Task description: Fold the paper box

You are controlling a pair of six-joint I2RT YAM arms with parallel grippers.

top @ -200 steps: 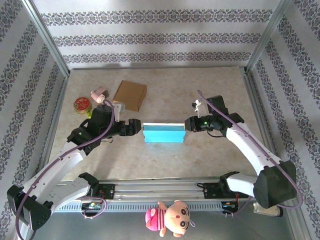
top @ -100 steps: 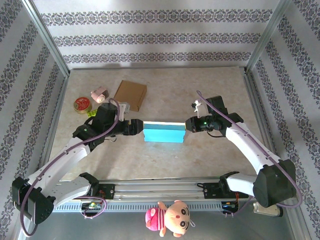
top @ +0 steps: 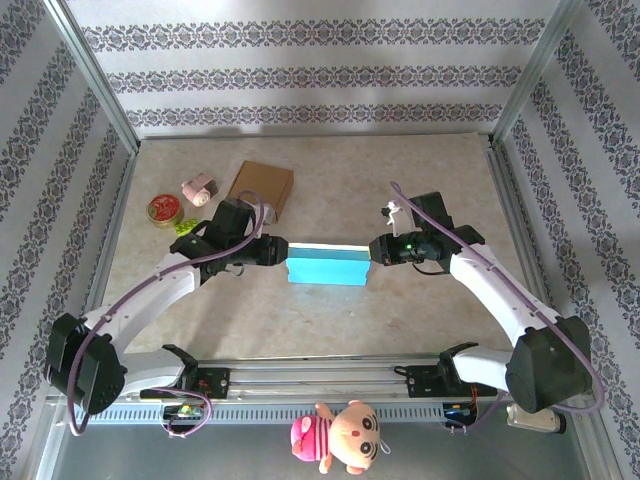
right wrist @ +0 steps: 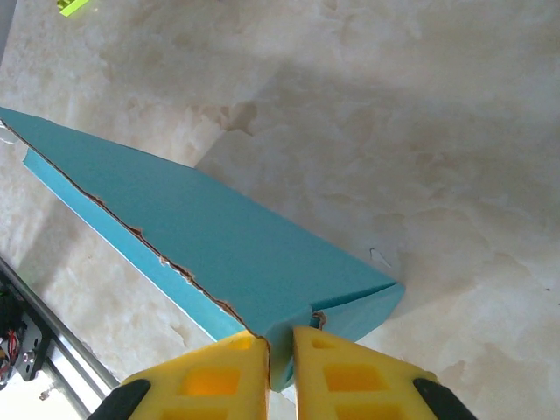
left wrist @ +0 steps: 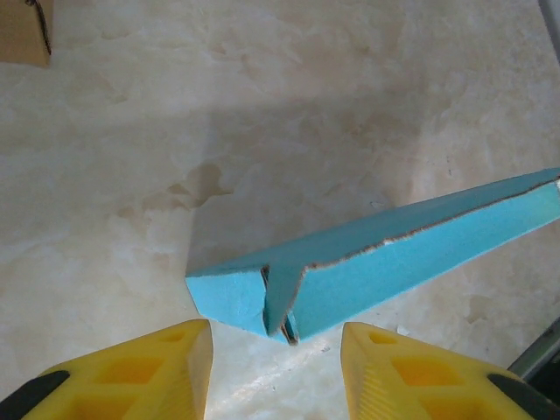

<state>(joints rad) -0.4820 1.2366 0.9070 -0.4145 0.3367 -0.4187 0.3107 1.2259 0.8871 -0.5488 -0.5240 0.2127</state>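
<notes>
Two tools are on the job, one at each end of the box.

Top view: the blue paper box is held up over mid-bench with its long axis left-right. The left tool is at its left end and the right tool at its right end. A brown cardboard box sits farther back and to the left, well apart. A red tin is near the left wall.

Left wrist: the yellow fingers stand partly open. The box's left end corner pokes in just ahead of the gap, with daylight on both sides. Nothing is gripped. The end flap seam looks ragged and slightly sprung.

Right wrist: the fingers are almost together, pinching the box's right end at the raw card edge. That end is held.

Handling, my read:
- Thin card, so very light. It's stiff only along the creases, and the panels will buckle or dent under a hard pinch.
- The marbled bench looks smooth, so the box will likely skate if pushed from one side only. Keep one end pinned.
- Take hold at the end flaps or edges next to a fold line, not mid-panel, and squeeze lightly.
</notes>
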